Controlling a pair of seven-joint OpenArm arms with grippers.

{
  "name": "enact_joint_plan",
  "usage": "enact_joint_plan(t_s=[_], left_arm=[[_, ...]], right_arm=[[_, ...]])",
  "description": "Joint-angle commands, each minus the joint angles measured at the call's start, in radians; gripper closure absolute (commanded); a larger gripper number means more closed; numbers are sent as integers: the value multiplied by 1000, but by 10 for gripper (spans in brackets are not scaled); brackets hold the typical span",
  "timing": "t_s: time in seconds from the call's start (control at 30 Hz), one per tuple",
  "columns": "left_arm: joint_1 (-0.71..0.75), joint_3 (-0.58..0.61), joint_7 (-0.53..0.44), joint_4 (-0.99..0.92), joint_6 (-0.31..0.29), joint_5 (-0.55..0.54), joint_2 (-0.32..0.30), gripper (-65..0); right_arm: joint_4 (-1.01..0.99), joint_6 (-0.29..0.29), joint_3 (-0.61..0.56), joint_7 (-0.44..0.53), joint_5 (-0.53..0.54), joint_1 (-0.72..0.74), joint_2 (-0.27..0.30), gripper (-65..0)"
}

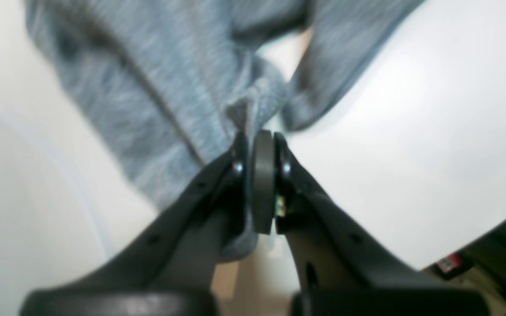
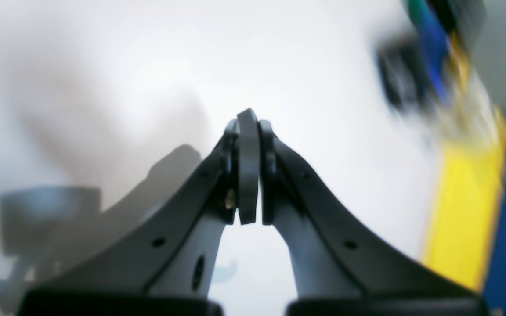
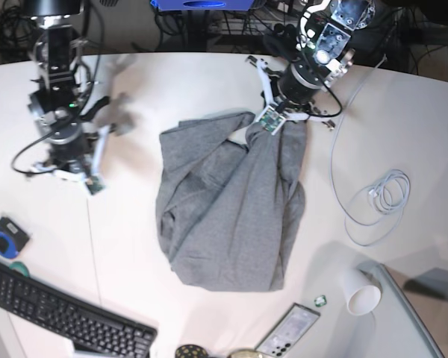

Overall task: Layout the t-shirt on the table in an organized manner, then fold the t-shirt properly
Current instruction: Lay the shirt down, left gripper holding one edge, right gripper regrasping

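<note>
At the shirt's far side from the lens, the left gripper point(image 1: 259, 145) is clenched on a thin fold of the t-shirt point(image 3: 228, 212), which lies crumpled at mid table point(image 3: 403, 112). The right gripper point(image 2: 248, 127) is closed w/ nothing in it, well apart from the cloth. Risk: only one thin pinch, so fabric may slip out or drag into a heap instead of spreading.

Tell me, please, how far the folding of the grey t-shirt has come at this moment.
Nothing looks finished: the heather-grey cotton t-shirt lies crumpled on the large white table, not laid out flat. In hand: the left gripper is shut on a bunched edge of the cloth at its far side. The right gripper is shut and holds nothing, away from the shirt. Left to do: spreading it flat, then every fold.
</note>
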Motion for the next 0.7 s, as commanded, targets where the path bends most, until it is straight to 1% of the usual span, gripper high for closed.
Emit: enact_joint_plan(t_s=[0.0, 0.07, 0.13, 0.2, 0.23, 0.27, 0.47, 0.5, 0.6, 0.67], left_arm=[[-6, -6, -15, 32, 9, 5, -5, 0], [-6, -6, -15, 47, 9, 5, -6, 0], [-1, -6, -15, 53, 9, 5, -6, 0], [3, -6, -15, 52, 9, 5, -14, 0], [5, -4, -15, 52, 9, 5, -21, 0], [5, -3, -15, 52, 9, 5, -25, 0], [6, -3, -15, 52, 9, 5, -28, 0], [6, -3, -15, 50, 9, 5, -29, 0], [8, 7, -15, 46, 9, 5, -60, 0], [20, -1, -15, 46, 9, 5, -64, 0]], right_arm=[[38, 36, -19, 10, -3, -6, -9, -23], [67, 104, -63, 9, -3, -31, -37, -77], [75, 144, -97, 9, -3, -46, -58, -179], [64, 151, -125, 9, -1, -52, -78, -279], [58, 154, -137, 9, -1, -52, -83, -318], [45, 154, -154, 9, -1, -55, -90, -339], [-47, 150, -226, 6, 0, -57, -96, -347], [-70, 150, -228, 6, 0, -52, -100, -347], [-143, 148, -226, 7, 0, -19, -110, -341], [-168, 148, -226, 7, 0, -5, -109, -320]])
